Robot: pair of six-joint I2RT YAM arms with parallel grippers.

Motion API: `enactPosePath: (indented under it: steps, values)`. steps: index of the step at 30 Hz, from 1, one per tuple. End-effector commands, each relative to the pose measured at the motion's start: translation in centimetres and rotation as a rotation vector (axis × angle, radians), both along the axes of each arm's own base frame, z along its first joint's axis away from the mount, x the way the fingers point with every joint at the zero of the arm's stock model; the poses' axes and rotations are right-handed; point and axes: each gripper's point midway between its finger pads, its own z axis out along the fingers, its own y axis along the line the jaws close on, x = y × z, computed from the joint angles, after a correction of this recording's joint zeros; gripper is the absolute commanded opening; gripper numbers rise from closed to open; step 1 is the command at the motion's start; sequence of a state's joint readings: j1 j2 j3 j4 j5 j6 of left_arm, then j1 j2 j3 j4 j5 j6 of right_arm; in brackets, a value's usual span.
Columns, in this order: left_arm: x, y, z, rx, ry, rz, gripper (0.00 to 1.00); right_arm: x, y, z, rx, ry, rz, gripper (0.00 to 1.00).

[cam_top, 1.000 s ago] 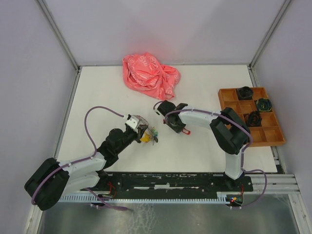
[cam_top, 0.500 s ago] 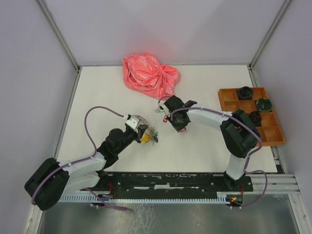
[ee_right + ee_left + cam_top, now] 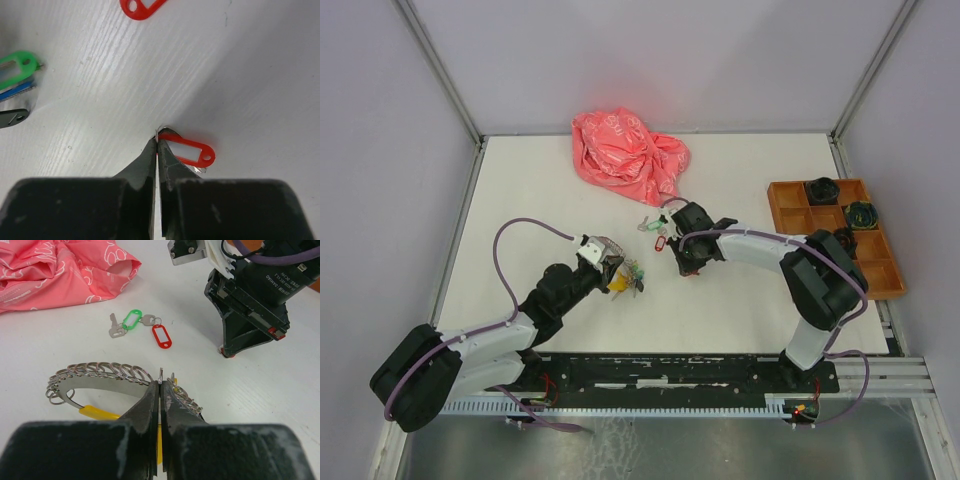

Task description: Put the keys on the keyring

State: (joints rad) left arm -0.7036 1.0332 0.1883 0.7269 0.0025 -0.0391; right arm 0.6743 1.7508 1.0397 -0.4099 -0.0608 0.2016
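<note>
My left gripper (image 3: pixel 618 275) (image 3: pixel 161 384) is shut on the wire of the keyring (image 3: pixel 100 372), whose bunch of small rings and a yellow tag (image 3: pixel 99 412) hang beside the jaws. My right gripper (image 3: pixel 686 264) (image 3: pixel 157 141) is shut on the small split ring of a red-tagged key (image 3: pixel 189 151) low over the table. Two more keys lie loose between the arms, one with a green tag (image 3: pixel 131 320) (image 3: pixel 649 226) and one with a red tag (image 3: pixel 161 336) (image 3: pixel 660 243). The bunch's green and blue tags (image 3: pixel 17 67) show at the left of the right wrist view.
A crumpled pink bag (image 3: pixel 630 155) (image 3: pixel 55 265) lies at the back of the table. An orange compartment tray (image 3: pixel 876 276) with black coils stands at the right edge. The right arm's wrist (image 3: pixel 250 295) stands just to the right of the loose keys.
The right arm has swung to the right and back with its jaws still down at the red-tagged key, uncovering the loose green- and red-tagged keys. The left arm has not moved.
</note>
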Motion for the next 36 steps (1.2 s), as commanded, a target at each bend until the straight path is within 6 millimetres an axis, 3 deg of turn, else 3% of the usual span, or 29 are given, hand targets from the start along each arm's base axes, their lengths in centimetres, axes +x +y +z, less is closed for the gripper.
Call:
enactPosePath:
  steps: [1,17,36]
  values:
    - [0.6,-0.5,3.3,-0.065,-0.085,0.001,0.03,1.1,-0.4,0.8,0.041,-0.054,-0.091,0.10]
    - [0.6,-0.6,3.2,-0.063,-0.083,-0.003,0.03,1.4,-0.2,2.5,0.027,-0.033,-0.098,0.31]
    - [0.6,-0.8,3.0,-0.059,-0.076,-0.013,0.03,1.6,-0.5,3.0,-0.111,0.035,0.129,0.37]
